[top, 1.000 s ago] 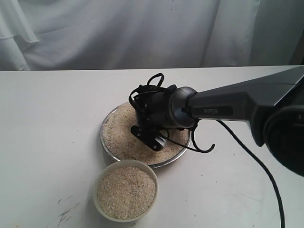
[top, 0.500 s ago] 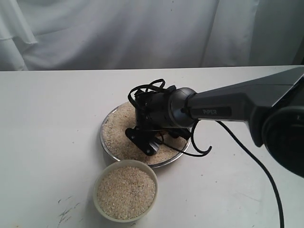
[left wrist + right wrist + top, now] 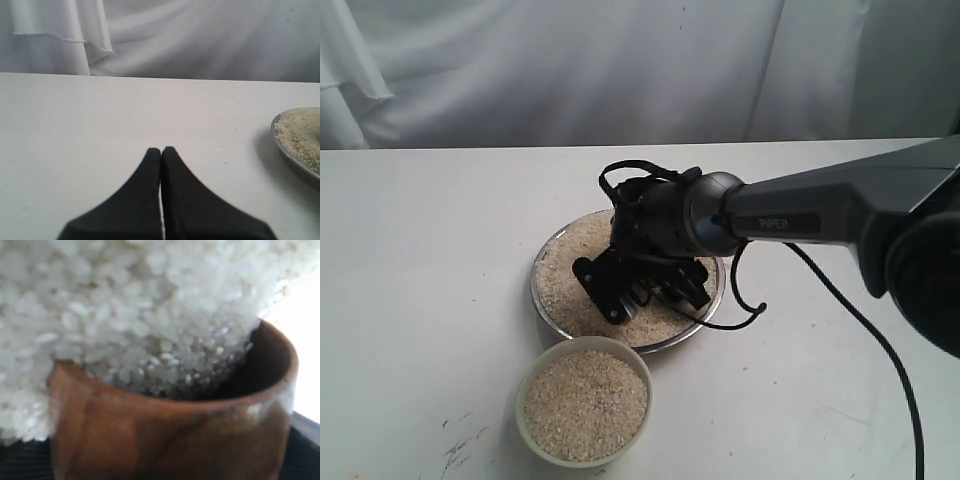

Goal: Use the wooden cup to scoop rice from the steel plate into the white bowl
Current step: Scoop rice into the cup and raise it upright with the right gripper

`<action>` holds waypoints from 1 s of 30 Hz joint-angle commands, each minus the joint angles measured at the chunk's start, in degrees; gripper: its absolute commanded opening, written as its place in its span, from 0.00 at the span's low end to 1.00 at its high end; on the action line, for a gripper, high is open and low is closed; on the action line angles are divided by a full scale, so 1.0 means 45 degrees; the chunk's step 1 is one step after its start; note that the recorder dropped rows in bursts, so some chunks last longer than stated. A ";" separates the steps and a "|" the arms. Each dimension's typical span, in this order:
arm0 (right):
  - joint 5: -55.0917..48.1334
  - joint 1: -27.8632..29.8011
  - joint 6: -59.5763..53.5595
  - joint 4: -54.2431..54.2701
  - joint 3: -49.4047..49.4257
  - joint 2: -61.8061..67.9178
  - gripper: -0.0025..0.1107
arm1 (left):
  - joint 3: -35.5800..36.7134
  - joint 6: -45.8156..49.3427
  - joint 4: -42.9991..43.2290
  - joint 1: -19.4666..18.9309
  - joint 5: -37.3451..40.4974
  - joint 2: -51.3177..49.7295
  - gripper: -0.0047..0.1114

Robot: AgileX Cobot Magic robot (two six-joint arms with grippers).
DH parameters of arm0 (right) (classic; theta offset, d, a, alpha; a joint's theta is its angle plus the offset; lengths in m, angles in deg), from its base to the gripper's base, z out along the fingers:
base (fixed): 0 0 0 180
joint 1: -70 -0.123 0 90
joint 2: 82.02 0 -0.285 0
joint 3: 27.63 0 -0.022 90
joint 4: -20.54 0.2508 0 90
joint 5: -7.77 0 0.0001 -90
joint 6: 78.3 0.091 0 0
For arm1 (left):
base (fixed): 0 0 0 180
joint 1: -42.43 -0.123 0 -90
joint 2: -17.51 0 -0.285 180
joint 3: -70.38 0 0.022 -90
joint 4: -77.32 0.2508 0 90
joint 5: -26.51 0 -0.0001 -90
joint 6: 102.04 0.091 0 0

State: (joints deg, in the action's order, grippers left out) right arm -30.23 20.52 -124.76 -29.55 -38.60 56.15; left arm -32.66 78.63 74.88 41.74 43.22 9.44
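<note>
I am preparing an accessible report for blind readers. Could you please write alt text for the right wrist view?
A reddish-brown wooden cup, seen very close, has its dark mouth pushed into a mass of white rice grains that fills much of the picture. Some grains lie just inside the rim; the image is slightly blurred.

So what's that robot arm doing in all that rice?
The right tool holds the wooden cup, with the cup's mouth pressed into the rice on the steel plate. The white bowl in front of the plate is nearly full of rice. The left tool is shut, holds nothing, and sits over the table away from the plate.
</note>
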 commanded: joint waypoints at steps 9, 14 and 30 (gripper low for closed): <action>0.1640 0.0572 -0.0065 0.2827 0.0067 0.0092 0.02 | 0.0057 -0.0040 -0.0009 0.0020 -0.0080 0.0064 0.04; 0.1820 0.0622 -0.0546 0.3488 0.0067 0.0092 0.02 | 0.0057 -0.0040 -0.0009 0.0020 -0.0080 0.0064 0.04; 0.2161 0.1236 -0.2323 0.7098 0.0067 0.0092 0.02 | 0.0057 -0.0040 -0.0009 0.0020 -0.0080 0.0064 0.04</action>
State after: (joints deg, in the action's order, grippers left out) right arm -19.25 25.11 -133.01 -3.67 -39.21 55.05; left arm -32.66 78.63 74.88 41.74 43.22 9.44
